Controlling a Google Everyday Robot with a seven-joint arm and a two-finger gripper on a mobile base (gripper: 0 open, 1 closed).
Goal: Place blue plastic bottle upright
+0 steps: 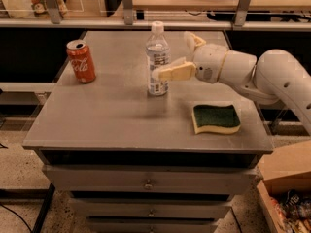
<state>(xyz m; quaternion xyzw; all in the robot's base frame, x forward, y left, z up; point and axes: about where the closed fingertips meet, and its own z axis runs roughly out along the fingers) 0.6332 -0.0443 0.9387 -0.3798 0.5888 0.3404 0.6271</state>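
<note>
Grey cabinet top carries three things: one bottle, one red can and one green-and-yellow sponge. The clear bottle stands upright on its base near the middle, white cap on top, with the can well apart to its left and the sponge off to its front right. The single claw reaches in from the right with its two fingers spread open: one lies across the bottle's label, the other is behind, clear of it.
</note>
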